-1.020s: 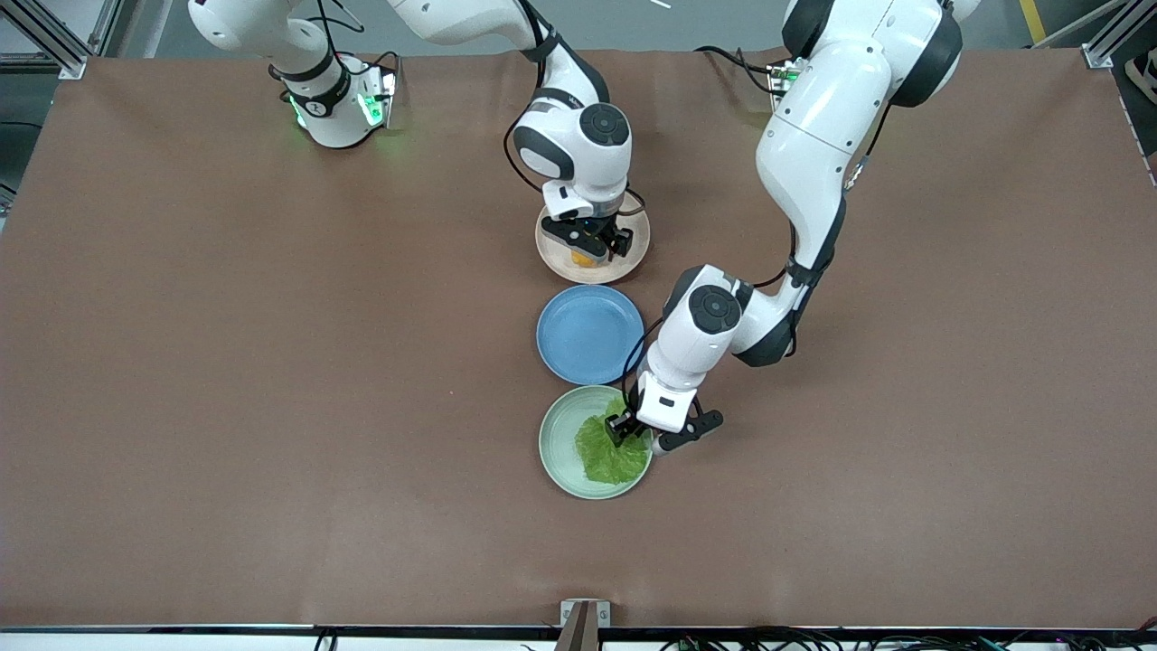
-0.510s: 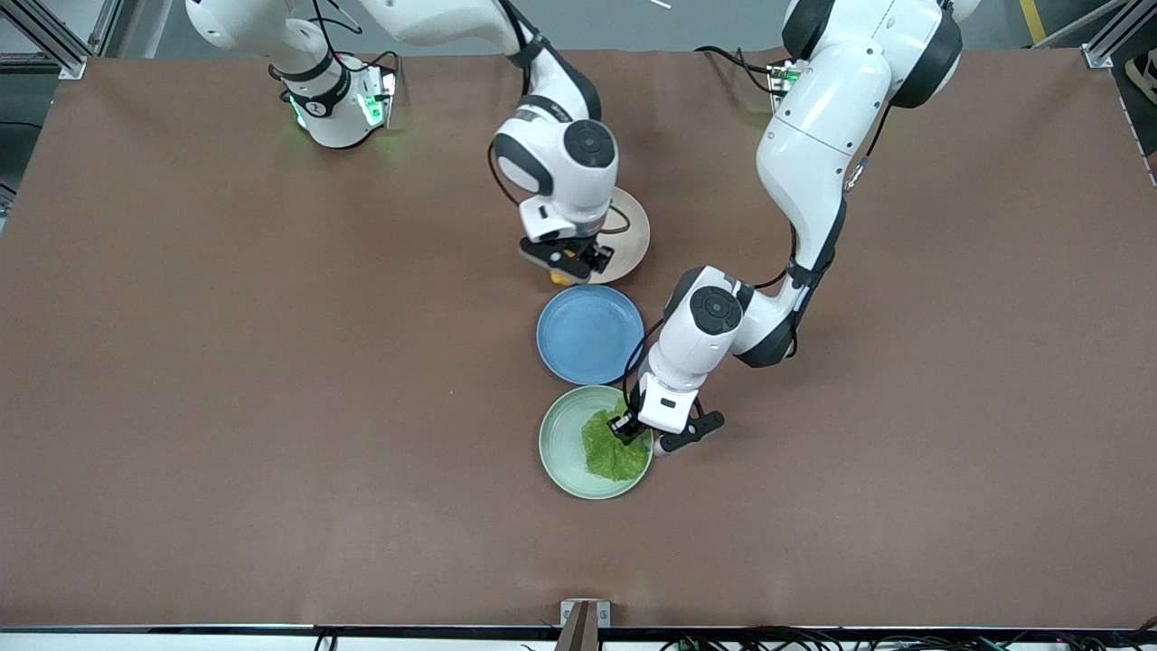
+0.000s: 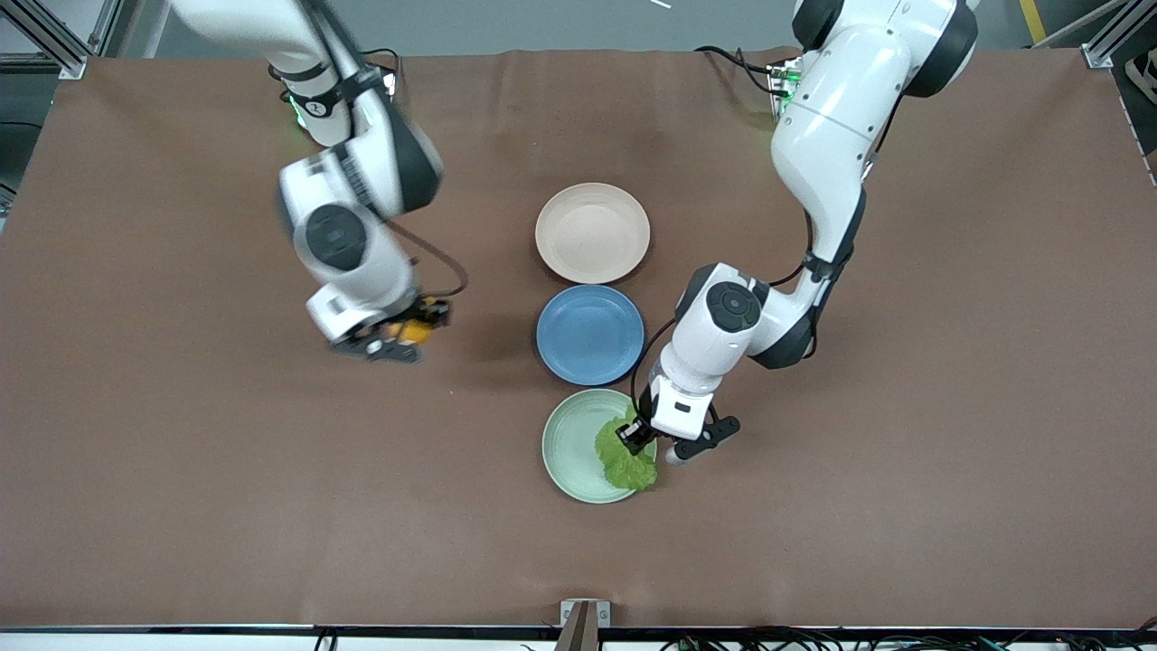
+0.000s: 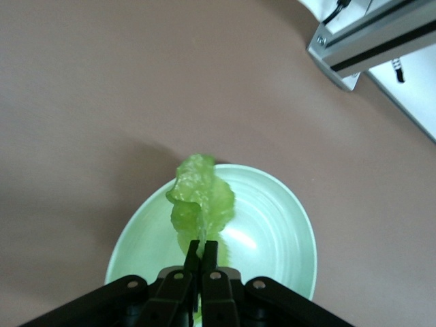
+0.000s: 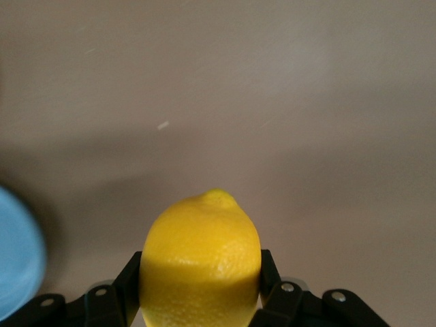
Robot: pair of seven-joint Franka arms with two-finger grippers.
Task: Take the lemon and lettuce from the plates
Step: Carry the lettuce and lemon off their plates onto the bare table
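Now three plates are lying in a row: cream plate (image 3: 592, 232), blue plate (image 3: 589, 334), green plate (image 3: 583, 445). Over the green plate's rim, the left gripper (image 3: 653, 441) is pinching one lettuce (image 3: 628, 459); the right gripper (image 3: 394, 335) is clamping one lemon (image 3: 413, 331) over bare counter (image 3: 226, 470) toward the right arm's end from the blue plate.

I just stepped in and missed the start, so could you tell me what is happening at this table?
Two arms are taking food off plates. The right gripper is shut on the lemon and holds it over bare table toward the right arm's end, away from the beige plate, which has nothing on it. The left gripper pinches the lettuce, which hangs over the mint green plate. The blue plate lies between the two.
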